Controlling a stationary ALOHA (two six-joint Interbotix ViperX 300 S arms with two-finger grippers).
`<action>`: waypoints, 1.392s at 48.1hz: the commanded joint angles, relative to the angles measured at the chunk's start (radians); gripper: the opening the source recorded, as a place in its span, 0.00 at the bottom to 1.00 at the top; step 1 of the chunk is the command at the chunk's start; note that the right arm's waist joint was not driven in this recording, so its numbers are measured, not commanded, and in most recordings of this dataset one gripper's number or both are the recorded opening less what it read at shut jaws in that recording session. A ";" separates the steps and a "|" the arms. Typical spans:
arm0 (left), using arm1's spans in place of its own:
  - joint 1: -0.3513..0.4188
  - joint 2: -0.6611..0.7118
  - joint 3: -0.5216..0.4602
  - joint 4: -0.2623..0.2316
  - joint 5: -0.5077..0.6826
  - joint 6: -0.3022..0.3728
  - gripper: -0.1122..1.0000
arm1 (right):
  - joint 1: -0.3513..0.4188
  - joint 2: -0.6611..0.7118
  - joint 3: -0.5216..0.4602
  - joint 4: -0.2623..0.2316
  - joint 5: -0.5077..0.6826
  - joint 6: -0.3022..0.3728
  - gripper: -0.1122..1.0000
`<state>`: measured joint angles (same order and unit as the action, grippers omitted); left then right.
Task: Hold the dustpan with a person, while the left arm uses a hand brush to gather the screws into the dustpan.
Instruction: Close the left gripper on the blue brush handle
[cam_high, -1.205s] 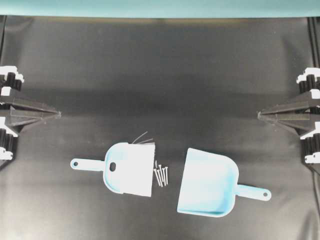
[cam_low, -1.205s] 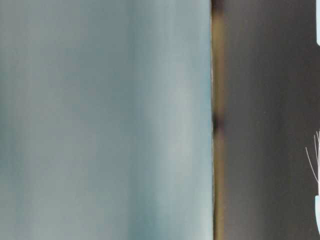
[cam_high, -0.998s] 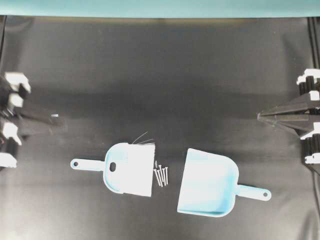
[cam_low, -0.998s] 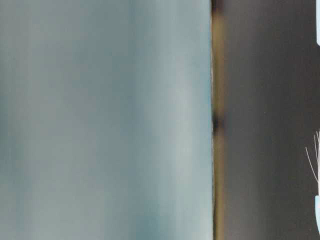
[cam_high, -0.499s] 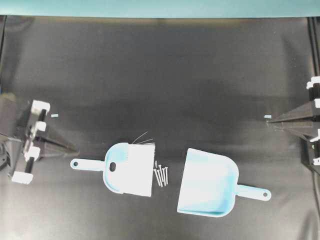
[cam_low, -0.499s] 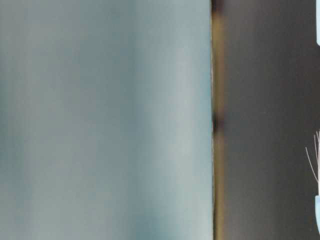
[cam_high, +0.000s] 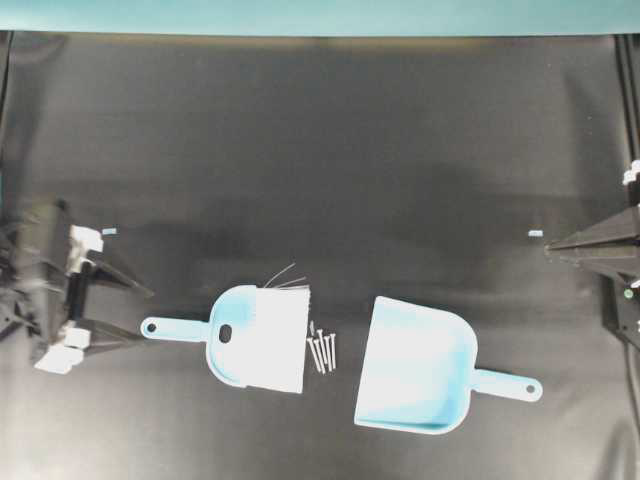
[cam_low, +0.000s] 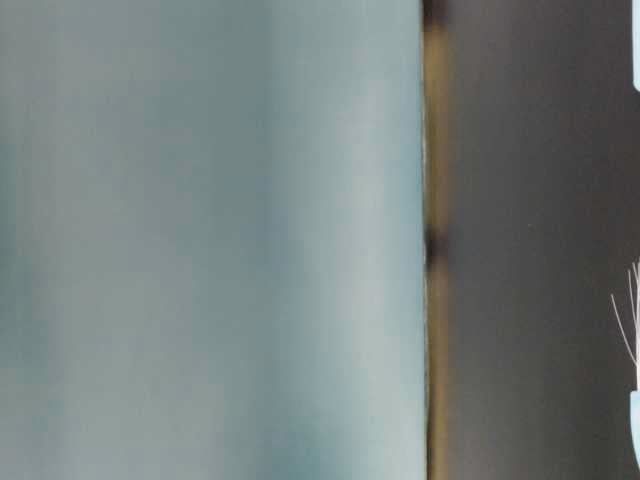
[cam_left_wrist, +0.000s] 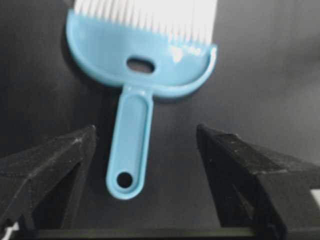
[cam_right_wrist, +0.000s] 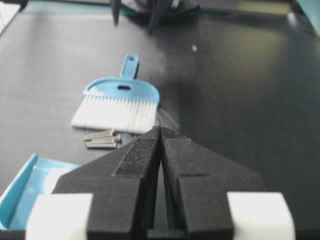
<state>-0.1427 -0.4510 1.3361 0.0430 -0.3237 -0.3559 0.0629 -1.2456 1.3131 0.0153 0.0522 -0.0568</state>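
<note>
Overhead exterior view: the hand brush (cam_high: 255, 338) lies flat on the black bench (cam_high: 330, 150), toward the front edge and left of centre. Its long axis runs parallel to that front edge, with the thin handle pointing at the left edge and the bristles facing the screws (cam_high: 322, 351), which lie just beside the bristle edge. The dustpan (cam_high: 415, 366) rests right of the screws, its flat lip toward them and its handle pointing at the right edge. The left gripper (cam_high: 140, 312) stands near the left edge with its jaws spread apart and empty; the brush handle's end lies just beyond the fingertips, in line with the gap. The right gripper (cam_high: 552, 243) sits at the right edge, well apart from the dustpan. No person's hand shows in this view.

Table-level exterior view: blurred; only a few whitish bristles and light-blue edges of the dustpan and brush at the right border can be made out.

Left wrist-mounted view: the brush handle lies lengthwise between the 2 spread fingers (cam_left_wrist: 47, 160), touching neither, its holed end nearest the camera and slightly left of the gap's centre. The coming grasp turns on this alignment: the left arm is judged the nearer one, and a straight advance along the handle's axis should bring it between the jaws.

Right wrist-mounted view: the right jaws are pressed together on nothing. Beyond them lie the screws and the brush, with a corner of the dustpan at lower left.
</note>
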 joint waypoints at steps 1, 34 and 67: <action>-0.002 0.069 -0.009 0.002 -0.101 -0.009 0.81 | 0.000 -0.008 -0.005 0.003 -0.014 0.009 0.10; 0.009 0.508 -0.141 0.003 -0.225 0.092 0.86 | 0.000 -0.026 0.020 0.015 -0.044 0.015 0.10; -0.006 0.603 -0.225 0.003 0.038 0.245 0.79 | 0.000 -0.066 0.037 0.015 -0.044 0.015 0.10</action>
<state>-0.1396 0.0859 1.1275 0.0414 -0.3758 -0.1212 0.0629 -1.3131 1.3530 0.0276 0.0153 -0.0506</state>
